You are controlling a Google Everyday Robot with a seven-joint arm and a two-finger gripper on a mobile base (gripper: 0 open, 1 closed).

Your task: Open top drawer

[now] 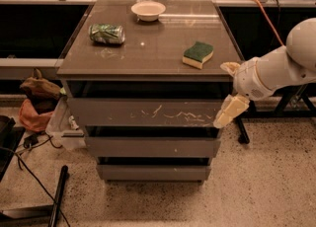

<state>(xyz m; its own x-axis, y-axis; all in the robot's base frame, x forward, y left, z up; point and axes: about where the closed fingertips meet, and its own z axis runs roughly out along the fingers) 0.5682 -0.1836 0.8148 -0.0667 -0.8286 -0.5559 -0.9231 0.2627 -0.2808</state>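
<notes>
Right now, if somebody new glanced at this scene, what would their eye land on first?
Probably the pale robot arm reaching in from the right, its gripper at the right end of the top drawer, whose grey-brown front carries white scratches. Next come the things on the cabinet top: a green sponge near the right front, a green can lying at the left, and a white bowl at the back.

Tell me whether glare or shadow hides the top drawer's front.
Camera view: glare sits on the cabinet top near the bowl, not on the top drawer; shadow fills the gap above its scratched front; the gripper at its right end is well lit.
</notes>
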